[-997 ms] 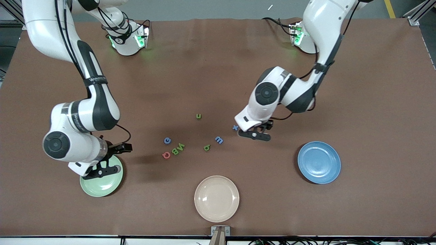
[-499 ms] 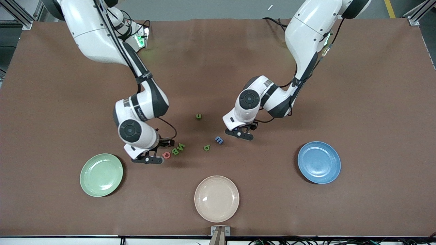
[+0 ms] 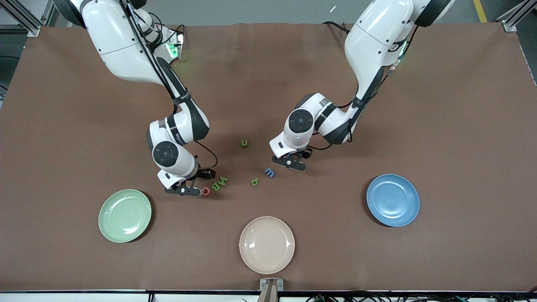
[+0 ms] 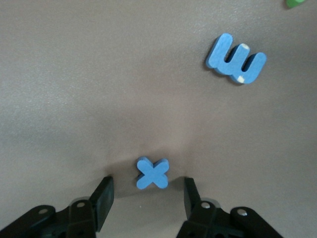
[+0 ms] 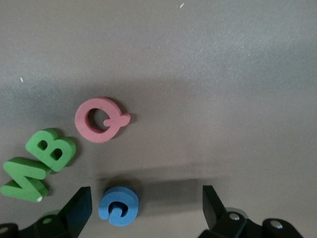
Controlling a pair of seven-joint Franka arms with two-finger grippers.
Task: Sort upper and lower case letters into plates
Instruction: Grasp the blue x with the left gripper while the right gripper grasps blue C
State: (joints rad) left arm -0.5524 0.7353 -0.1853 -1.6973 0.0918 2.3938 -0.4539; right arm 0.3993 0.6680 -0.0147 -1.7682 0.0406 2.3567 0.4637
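— Two grippers low over the brown table (image 3: 440, 126), then. What does each one have?
— Nothing gripped. The left gripper (image 4: 147, 198) stands down at the tabletop with its fingers (image 4: 103, 197) parted on either side of the blue x (image 4: 152, 173), a gap showing at each side. The right gripper (image 5: 143, 206) is spread wide, the round blue letter (image 5: 119, 205) between its fingers but close to one of them and not touching the other.

— And the other letters?
— The pinkish red Q (image 3: 205, 191) lies just beside the right gripper, with the green B (image 3: 216, 186) and green N (image 3: 223, 180) touching each other next to it. The green b (image 3: 254, 182) and blue m (image 3: 269, 172) sit near the middle, the m near the left gripper. The green u (image 3: 244, 143) lies alone, farther from the front camera than the rest.

— The plates?
— The pale green plate (image 3: 124, 215) is toward the right arm's end, the blue plate (image 3: 393, 200) toward the left arm's end; the cream plate (image 3: 267, 245) sits between them, nearest the front camera. No letter is on any of them.
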